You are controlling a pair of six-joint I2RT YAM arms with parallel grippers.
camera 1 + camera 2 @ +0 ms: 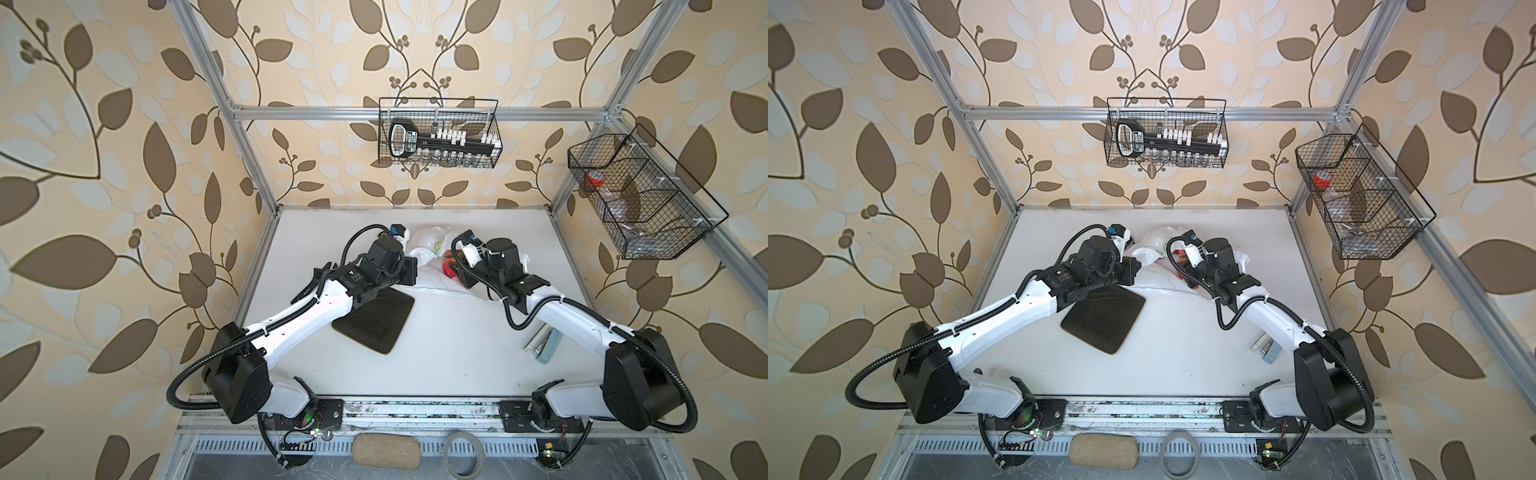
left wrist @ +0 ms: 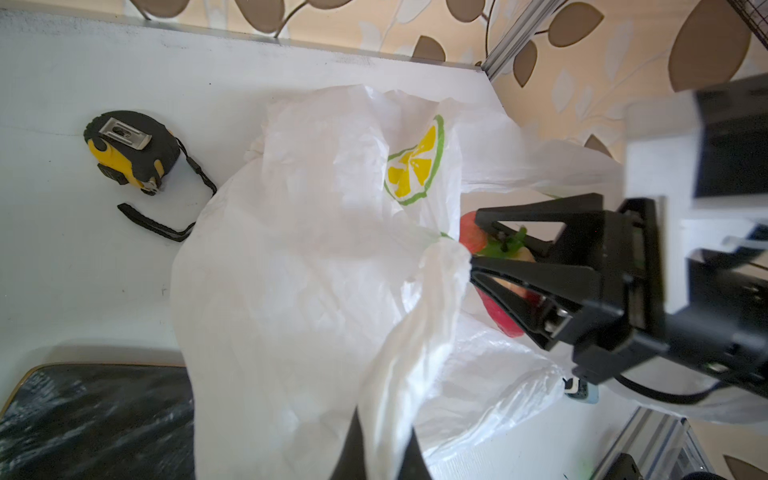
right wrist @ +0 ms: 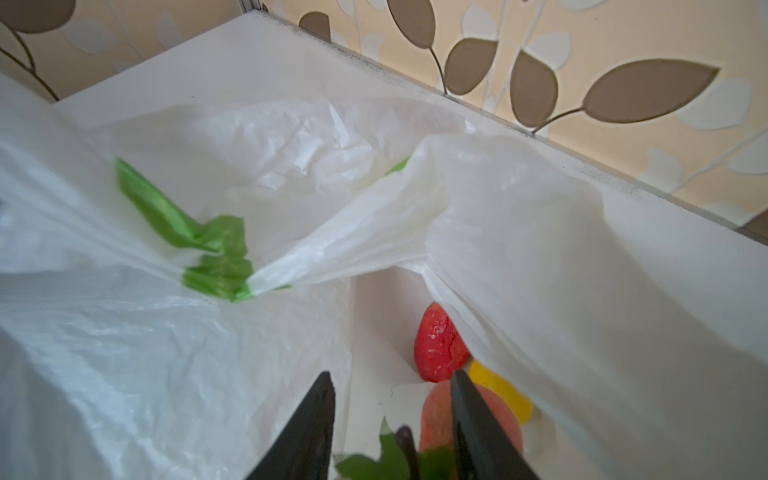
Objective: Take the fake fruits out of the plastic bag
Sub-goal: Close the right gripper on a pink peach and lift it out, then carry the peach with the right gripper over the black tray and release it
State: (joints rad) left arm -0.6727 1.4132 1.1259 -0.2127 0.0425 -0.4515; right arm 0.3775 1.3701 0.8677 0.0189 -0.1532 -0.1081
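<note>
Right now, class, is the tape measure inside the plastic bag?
No, the tape measure lies on the table, outside the plastic bag.

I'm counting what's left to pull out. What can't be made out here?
- Fruit count: the plastic bag folds over most fake fruits, both wrist views.
- Right gripper's hold: leafy stem between its jaws cut by right wrist view's edge.
- Top views: right arm covers the opening.
</note>
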